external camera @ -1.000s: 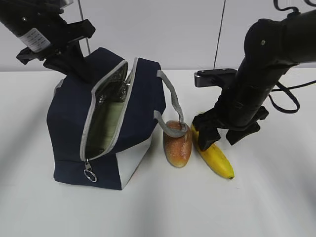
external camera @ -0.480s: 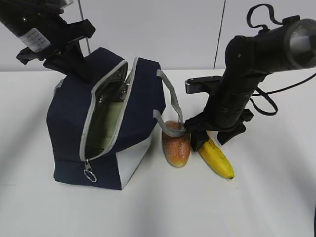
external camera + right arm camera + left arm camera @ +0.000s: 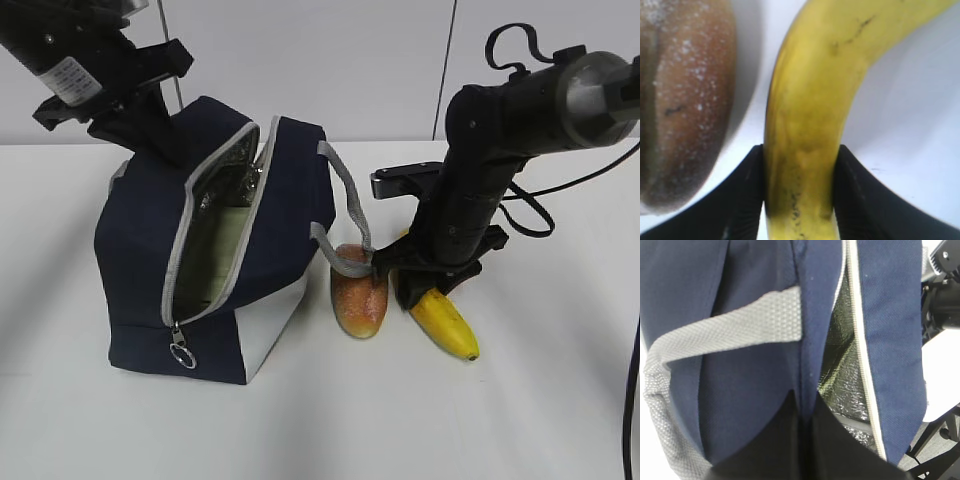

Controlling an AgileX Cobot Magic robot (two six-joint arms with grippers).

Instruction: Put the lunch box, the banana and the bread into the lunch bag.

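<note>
The navy lunch bag stands at the left with its zipper open. A sage-green surface shows inside it and looks like the lunch box lid. My left gripper is shut on the bag's top edge; in the left wrist view its jaws pinch navy fabric beside the silver lining. The bread lies right of the bag, with a grey handle resting on it. The banana lies right of the bread. My right gripper is shut across the banana, with the bread just to its left.
The white table stretches to the front and right. A grey handle crosses the bag's outside in the left wrist view. The right arm's cable loops behind the arm. A white wall stands behind the table.
My right arm has swung left and turned over the banana, and the banana's near tip has shifted slightly. The left gripper and the bag have not moved.
</note>
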